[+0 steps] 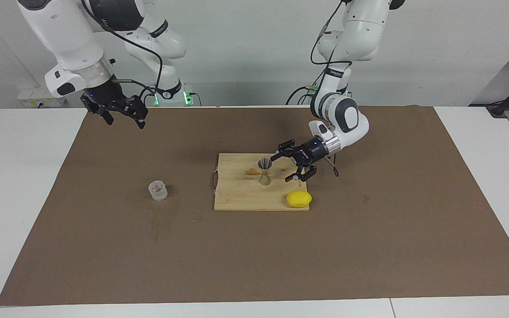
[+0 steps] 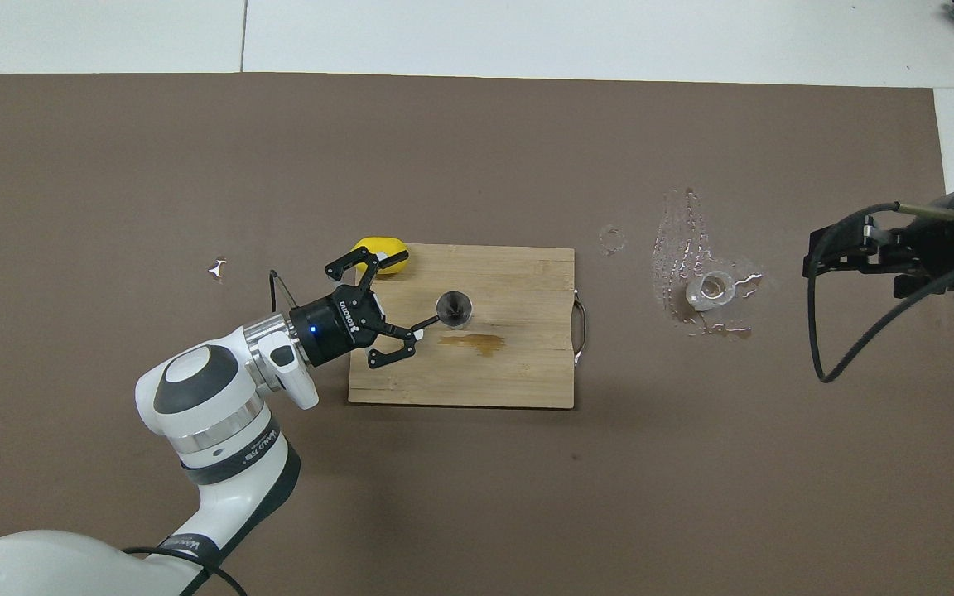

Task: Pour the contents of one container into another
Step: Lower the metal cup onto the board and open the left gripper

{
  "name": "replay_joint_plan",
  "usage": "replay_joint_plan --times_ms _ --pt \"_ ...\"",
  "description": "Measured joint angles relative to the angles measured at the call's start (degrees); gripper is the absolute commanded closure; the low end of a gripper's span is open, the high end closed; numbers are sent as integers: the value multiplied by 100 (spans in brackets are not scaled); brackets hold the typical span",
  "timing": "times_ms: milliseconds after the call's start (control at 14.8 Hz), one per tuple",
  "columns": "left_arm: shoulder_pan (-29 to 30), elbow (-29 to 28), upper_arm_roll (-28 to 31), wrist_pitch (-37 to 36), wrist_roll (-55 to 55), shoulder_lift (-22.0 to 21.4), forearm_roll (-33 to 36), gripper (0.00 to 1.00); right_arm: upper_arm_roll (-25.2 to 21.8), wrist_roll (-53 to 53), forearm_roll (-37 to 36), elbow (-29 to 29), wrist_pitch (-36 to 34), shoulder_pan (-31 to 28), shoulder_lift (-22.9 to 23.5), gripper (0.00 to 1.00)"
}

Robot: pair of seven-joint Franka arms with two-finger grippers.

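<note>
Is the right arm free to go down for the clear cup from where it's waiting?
Probably yes. The right gripper hangs open and empty over the mat's right side, and the cup stands alone on the mat with only spilled liquid around it. The left gripper is over the board, away from that path.

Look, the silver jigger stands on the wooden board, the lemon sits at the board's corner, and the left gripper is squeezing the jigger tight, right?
Not quite. The left gripper is open and beside the silver jigger, not squeezing it; the facing view shows the jigger standing free. The rest holds: the jigger stands upright on the wooden board, and the lemon sits at the board's corner.
</note>
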Motion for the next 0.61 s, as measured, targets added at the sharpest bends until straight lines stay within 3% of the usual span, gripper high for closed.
replay_joint_plan --times_ms 405,608 --pt "-73 -202 -61 91 1 -104 99 0 0 0 0 0 0 0 0 0" --pt "98 -263 -7 98 -3 -258 646 0 0 0 0 0 0 0 0 0"
